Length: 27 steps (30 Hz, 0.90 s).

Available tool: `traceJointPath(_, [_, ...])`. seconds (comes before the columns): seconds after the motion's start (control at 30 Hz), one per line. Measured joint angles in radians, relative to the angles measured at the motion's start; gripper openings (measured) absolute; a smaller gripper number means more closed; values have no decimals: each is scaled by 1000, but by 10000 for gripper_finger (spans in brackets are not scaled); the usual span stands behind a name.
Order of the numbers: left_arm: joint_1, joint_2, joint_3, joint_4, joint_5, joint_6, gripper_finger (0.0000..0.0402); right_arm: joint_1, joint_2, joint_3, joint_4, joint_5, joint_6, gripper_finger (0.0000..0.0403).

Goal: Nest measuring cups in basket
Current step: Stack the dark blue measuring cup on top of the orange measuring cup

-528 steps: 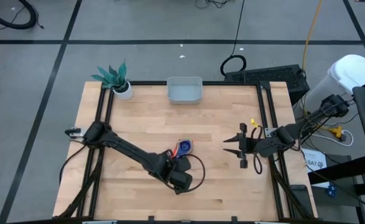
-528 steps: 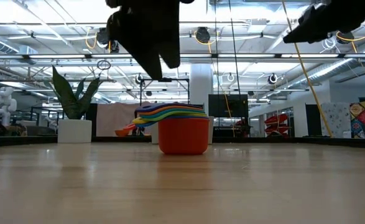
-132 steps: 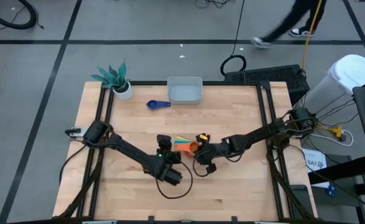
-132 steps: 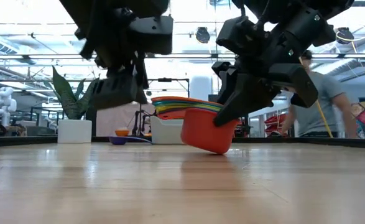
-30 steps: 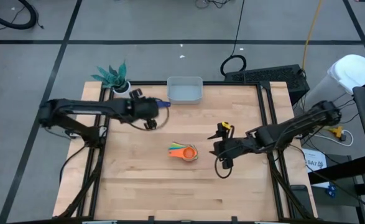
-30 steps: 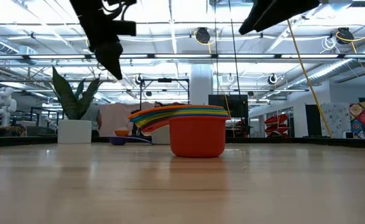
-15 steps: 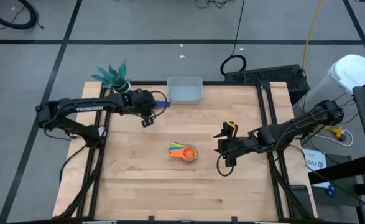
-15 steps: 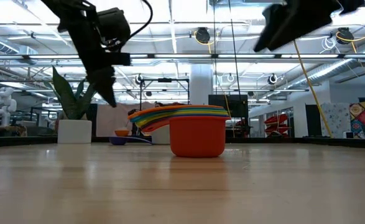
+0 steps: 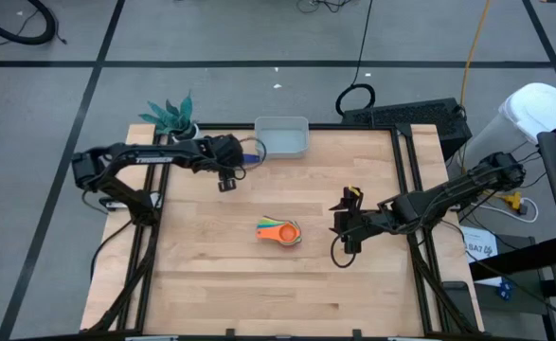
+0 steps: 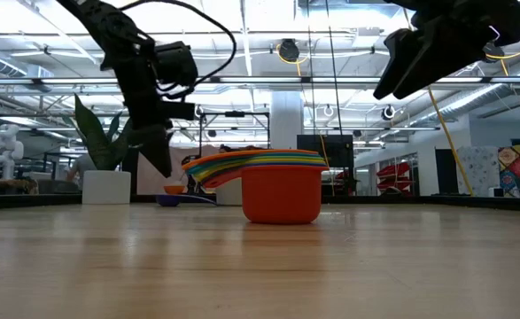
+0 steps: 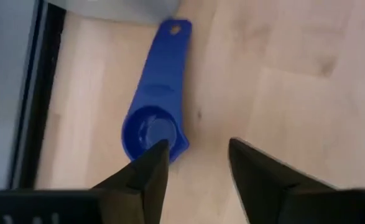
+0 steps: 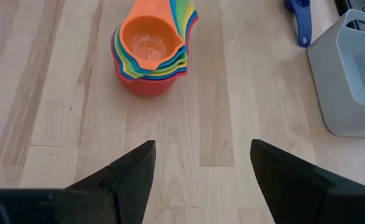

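At the back of the bench, near its left corner, the left pincer (image 9: 228, 176) hangs just over a small dark blue plastic measuring cup (image 11: 155, 121) with a long flat handle. Its two dark fingers (image 11: 146, 174) are partly apart and hold nothing. One finger tip is right at the rim of the cup's bowl, but I cannot tell if it touches. The cup lies flat on the wooden bench (image 9: 211, 284), and the end of its handle points at the pale grey-blue plastic basket (image 9: 281, 138) just beside it.

A second ago this pincer was farther to the left of the cup. Now it has come closer and dropped lower over it. I think it is about to pick this cup up.

Out in the middle of the bench sits the stack of bright plastic measuring cups (image 9: 280, 231), red on the outside and orange on the inside, all fitted into each other. The stack has not moved in the last second. Nothing is in the basket yet, so most of the job is still to do.

The right pincer (image 9: 347, 224) waits to the right of the stack, its fingers wide and empty. A white pot with a teal plant (image 9: 181, 123) stands at the back left corner.
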Motion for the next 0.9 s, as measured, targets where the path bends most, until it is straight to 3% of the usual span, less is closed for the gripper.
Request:
traceJointPath(0.17, [-1,29,0,0,-3,60,185,0,0,-13,-2,1,9,256])
traceJointPath(0.4, [47,33,0,19,13,90,172,0,0,-14,18,3,9,256])
traceJointPath(0.9, [132,66,0,-16,138,173,159,0,1,-14,55,3,3,256])
